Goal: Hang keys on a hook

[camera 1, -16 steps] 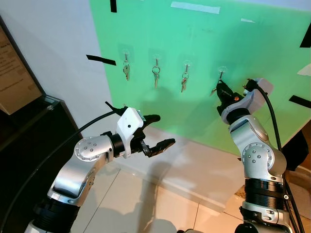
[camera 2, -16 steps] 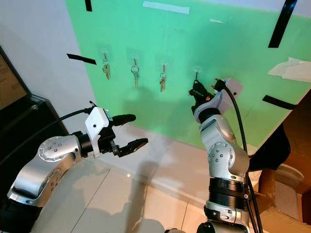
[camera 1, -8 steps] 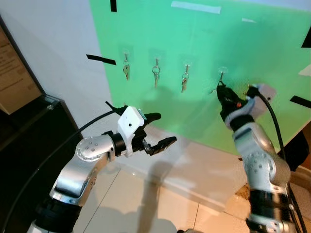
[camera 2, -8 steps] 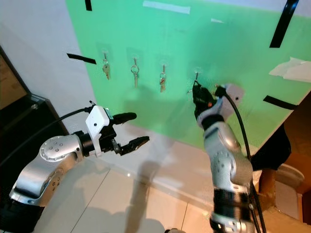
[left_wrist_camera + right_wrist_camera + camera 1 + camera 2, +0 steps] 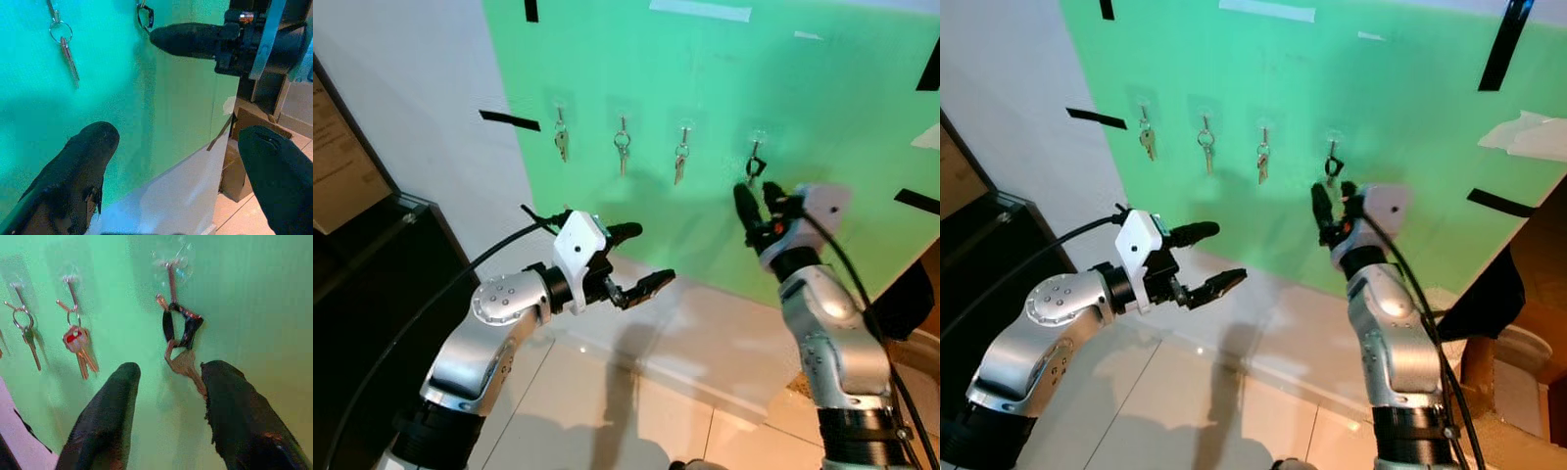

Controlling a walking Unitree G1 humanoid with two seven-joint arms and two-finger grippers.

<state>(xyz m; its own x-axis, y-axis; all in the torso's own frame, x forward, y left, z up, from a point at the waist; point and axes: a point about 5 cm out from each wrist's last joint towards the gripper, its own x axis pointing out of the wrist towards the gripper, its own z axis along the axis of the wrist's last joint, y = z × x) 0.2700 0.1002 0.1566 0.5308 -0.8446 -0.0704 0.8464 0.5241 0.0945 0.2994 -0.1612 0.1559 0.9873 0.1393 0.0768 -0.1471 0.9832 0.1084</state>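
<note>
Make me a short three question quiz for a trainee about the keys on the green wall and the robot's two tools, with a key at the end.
1. True or false: the right tool is shut on the black-looped keys.
2. How many hooks on the green board carry keys?
A. two
B. three
C. four
3. Fill in: the left tool hangs in the air with its fingers ____.

Key:
1. False. The keys hang from the rightmost hook; the tool is open just below them.
2. C
3. open
</note>
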